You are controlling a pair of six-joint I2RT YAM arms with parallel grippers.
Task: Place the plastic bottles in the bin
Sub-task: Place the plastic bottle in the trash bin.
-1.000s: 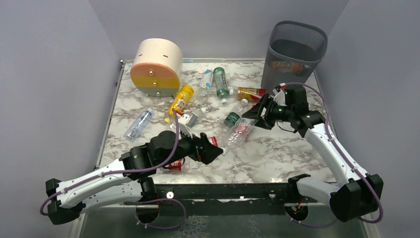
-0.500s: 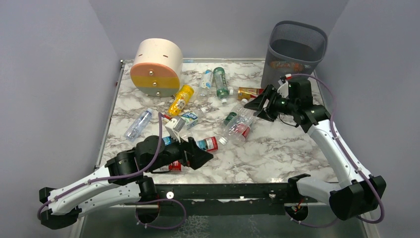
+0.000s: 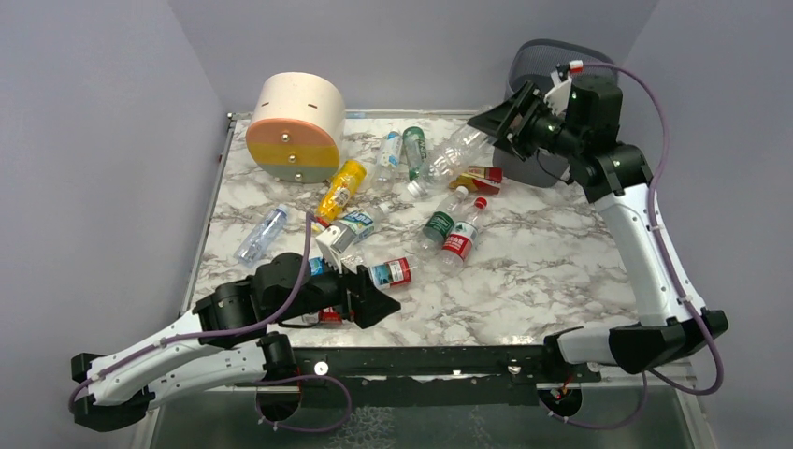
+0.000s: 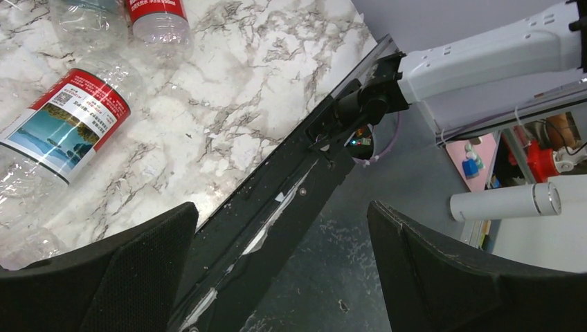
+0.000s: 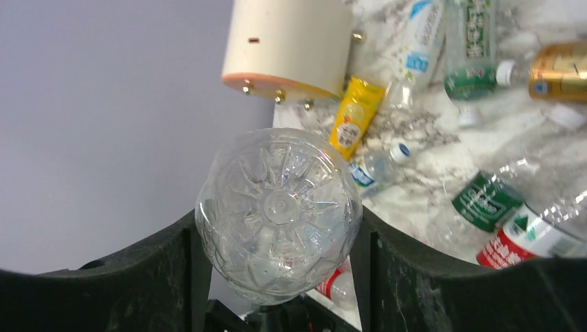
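Gripping a clear bottle (image 3: 447, 156) by its base end, the right claw (image 3: 512, 120) hangs raised just in front of the bin (image 3: 535, 54), with the bottle's neck pointing down and away over the counter (image 3: 533, 281). The wrist view shows the fingers (image 5: 138, 277) clenched on both sides of the ribbed bottom, so the hold looks sound. The bottle is not yet above the bin mouth. To do the drop well, I judge the arm should move back until the whole bottle, neck included, sits over the opening, then turn the wrist so the neck tips inward before letting go; releasing early could bounce it off the rim. Whether the claw clears the rim is hard to tell from above, though it probably does. The left claw (image 3: 374, 301) sits low at the near counter edge, released wide and grasping nothing, with a red-label bottle (image 4: 66, 128) just beside it; many more bottles lie across the counter
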